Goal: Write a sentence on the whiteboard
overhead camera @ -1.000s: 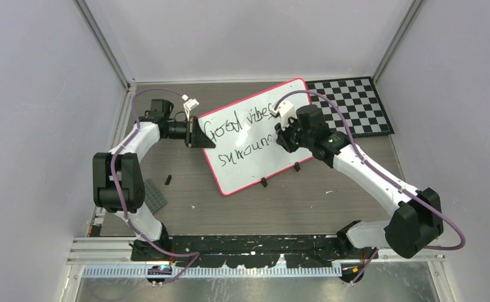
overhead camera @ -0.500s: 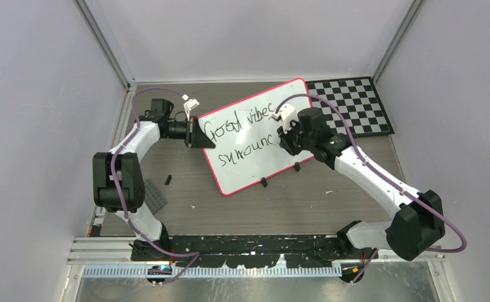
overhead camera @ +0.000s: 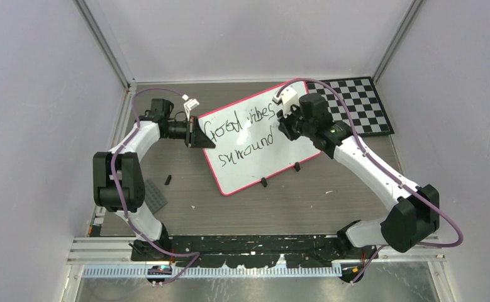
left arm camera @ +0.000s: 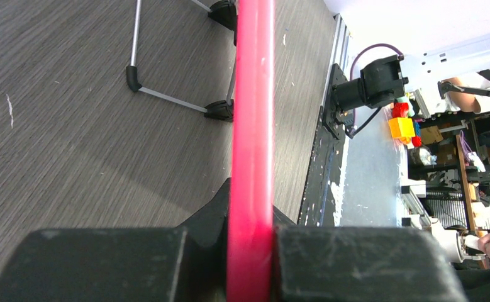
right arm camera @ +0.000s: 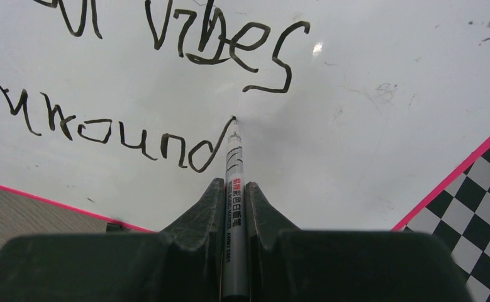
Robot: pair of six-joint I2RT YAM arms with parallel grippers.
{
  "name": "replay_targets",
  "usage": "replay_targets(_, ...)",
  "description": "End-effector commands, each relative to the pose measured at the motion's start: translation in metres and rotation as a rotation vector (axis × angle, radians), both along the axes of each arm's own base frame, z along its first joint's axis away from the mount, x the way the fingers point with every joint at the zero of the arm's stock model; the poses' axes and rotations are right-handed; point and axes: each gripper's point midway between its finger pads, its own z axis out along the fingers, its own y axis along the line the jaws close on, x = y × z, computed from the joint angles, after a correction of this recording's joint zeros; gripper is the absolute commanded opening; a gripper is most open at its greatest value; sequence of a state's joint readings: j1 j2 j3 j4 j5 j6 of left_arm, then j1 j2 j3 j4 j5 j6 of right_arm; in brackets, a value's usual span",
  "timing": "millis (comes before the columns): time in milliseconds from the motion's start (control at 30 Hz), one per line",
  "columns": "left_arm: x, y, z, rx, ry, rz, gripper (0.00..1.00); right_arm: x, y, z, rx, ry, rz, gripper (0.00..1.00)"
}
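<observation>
The whiteboard (overhead camera: pixel 261 167), white with a red-pink rim, lies tilted across the middle of the table. The sentence (overhead camera: pixel 239 129) runs in two black handwritten lines, "Good vibes" over "surround" (right arm camera: pixel 104 133). My left gripper (overhead camera: pixel 198 133) is shut on the board's left rim (left arm camera: pixel 252 94), which fills the gap between its jaws. My right gripper (overhead camera: pixel 286 124) hangs over the board's right half, shut on a grey marker (right arm camera: pixel 234 160). The marker's tip touches the board at the top of the final "d" stroke, just below the "s" of "vibes" (right arm camera: pixel 273 60).
A black-and-white checkerboard mat (overhead camera: pixel 355 104) lies at the back right, partly under the board's corner. A grey studded plate (overhead camera: pixel 155 196) and a small black piece (overhead camera: pixel 167 180) lie by the left arm. Black clip feet (overhead camera: pixel 264 182) stick out under the board's near edge.
My right gripper has moved away from me up the board with the marker, drawing the tall stroke of the last "d". The left gripper and the board have stayed still.
</observation>
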State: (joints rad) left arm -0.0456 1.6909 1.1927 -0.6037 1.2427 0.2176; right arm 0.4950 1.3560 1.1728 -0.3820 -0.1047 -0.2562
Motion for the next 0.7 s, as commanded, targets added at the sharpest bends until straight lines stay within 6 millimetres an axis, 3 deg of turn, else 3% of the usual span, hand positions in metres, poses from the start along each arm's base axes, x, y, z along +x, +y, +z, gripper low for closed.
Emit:
replay_targets(0,-0.008,0.0,-0.02,0.072,0.107,0.014,0.0,0.016,0.004,0.032,0.046,-0.082,-0.017,0.0)
replay_targets(300,-0.01,0.0,-0.022,0.074,0.11,0.014,0.0,-0.011,-0.007,0.003,0.022,-0.001,-0.008,0.0)
replay_targets(500,-0.013,0.0,-0.023,0.075,0.113,0.012,0.0,-0.028,-0.016,-0.033,-0.027,0.065,-0.001,0.0)
replay_targets(667,-0.014,0.0,-0.022,0.075,0.11,0.011,0.0,-0.034,-0.024,-0.049,-0.066,0.075,-0.001,0.0)
